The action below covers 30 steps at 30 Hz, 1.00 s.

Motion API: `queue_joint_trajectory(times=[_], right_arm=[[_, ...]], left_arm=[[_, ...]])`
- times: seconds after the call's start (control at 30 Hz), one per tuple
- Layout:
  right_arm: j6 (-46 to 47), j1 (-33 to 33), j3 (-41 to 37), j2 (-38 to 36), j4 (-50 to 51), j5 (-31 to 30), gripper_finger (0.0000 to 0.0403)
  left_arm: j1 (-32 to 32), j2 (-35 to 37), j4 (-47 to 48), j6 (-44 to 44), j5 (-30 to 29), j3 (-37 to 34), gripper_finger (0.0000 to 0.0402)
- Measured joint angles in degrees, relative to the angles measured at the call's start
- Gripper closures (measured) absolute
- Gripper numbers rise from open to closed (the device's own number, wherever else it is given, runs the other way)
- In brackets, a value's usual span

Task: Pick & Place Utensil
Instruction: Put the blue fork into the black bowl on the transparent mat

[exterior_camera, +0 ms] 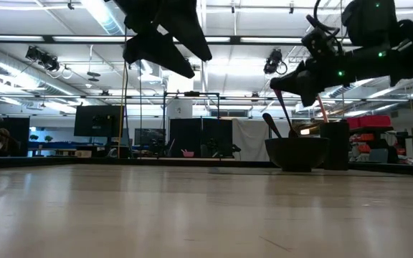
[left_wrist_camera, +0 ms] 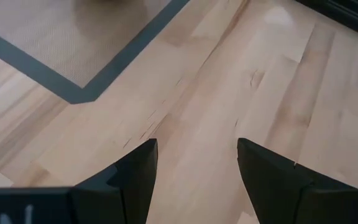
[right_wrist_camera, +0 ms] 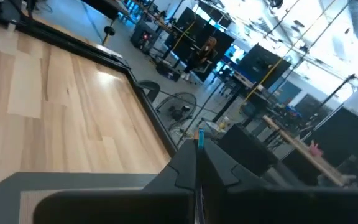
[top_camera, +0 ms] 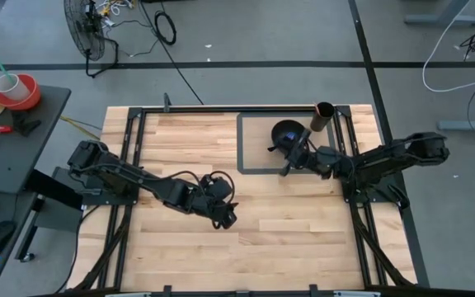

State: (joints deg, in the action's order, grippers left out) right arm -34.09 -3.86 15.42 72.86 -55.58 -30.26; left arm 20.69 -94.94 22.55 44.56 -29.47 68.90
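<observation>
A black bowl [top_camera: 287, 132] sits on a grey mat [top_camera: 250, 165] at the table's far right. In the low view a dark utensil [exterior_camera: 269, 123] leans out of the bowl [exterior_camera: 297, 152]. A tall dark cup [top_camera: 324, 115] stands just beyond the bowl. My right gripper [top_camera: 297, 158] hovers beside the bowl's near rim, shut on a thin utensil handle [right_wrist_camera: 199, 140]. My left gripper [top_camera: 226, 217] hangs open over bare wood near the table's middle, with nothing between its fingers [left_wrist_camera: 135, 174]. My right gripper pinches a thin utensil handle between its two shut fingers [right_wrist_camera: 185, 168]. A short tip of it [right_wrist_camera: 199, 135] sticks out past the fingertips. In the low view a thin rod [exterior_camera: 287, 115] slants down from the gripper [exterior_camera: 300, 82] toward the bowl. Its lower end is hidden there.
The grey mat's dark border [left_wrist_camera: 79, 93] lies just ahead of my left gripper. Black frame rails [top_camera: 130, 157] run along the table's left and right sides. Bare wood [top_camera: 287, 239] fills the near half of the table.
</observation>
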Motion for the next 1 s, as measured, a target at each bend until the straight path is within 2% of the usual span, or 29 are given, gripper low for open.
queue_joint_trajectory(times=[0.23, 0.4, 0.73, 1.0], right_arm=[[4.8, -5.3, -3.1, 0.0, -1.9, 8.0, 0.0396], [2.1, -6.9, -4.2, 0.0, -4.2, 9.3, 0.0396], [3.2, -10.4, -4.7, 0.0, -4.4, 16.9, 0.0396], [3.6, -10.6, -4.7, 0.2, -3.1, 18.8, 0.0396]], left_arm=[[1.5, 0.0, -0.3, -0.1, -2.8, 0.0, 0.0177], [2.0, 0.0, -0.5, -0.1, -4.0, 0.0, 0.0177], [2.7, -1.0, -2.5, 1.4, -5.7, 0.0, 0.0177], [2.6, -2.7, -3.7, 1.4, -5.3, 0.0, 0.0177]])
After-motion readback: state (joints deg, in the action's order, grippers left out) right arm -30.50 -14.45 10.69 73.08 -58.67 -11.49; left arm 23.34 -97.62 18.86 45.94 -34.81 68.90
